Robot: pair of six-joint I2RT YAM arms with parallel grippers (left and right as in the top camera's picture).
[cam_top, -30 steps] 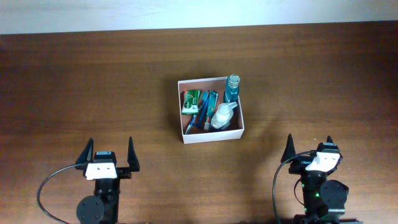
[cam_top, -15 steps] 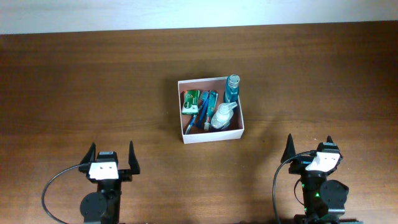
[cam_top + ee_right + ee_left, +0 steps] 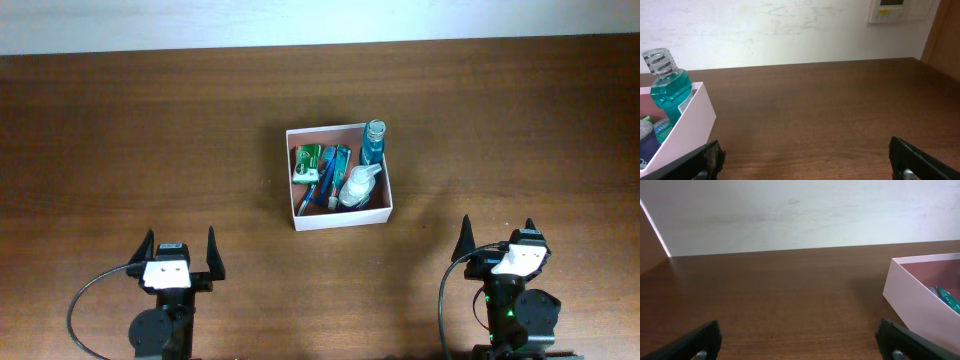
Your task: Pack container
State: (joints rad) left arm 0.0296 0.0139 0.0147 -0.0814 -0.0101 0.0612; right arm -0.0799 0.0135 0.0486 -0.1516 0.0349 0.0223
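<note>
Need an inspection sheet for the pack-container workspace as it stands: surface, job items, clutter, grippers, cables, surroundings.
Surface: brown wooden table, no spills seen.
Job's things: container mid-table, open-topped. Inside it are a mouthwash bottle upright in the far right corner, a clear bottle, a green packet and a blue tube.
Clutter: nothing seen outside the container.
Grippers: left gripper and right gripper sit near the front edge, jaws apart, holding nothing, well apart from the container.
Cables: black cable looped beside the left arm; second cable beside the right arm; neither near the container.
Surroundings: white wall; wall panel on it, to the right.
</note>
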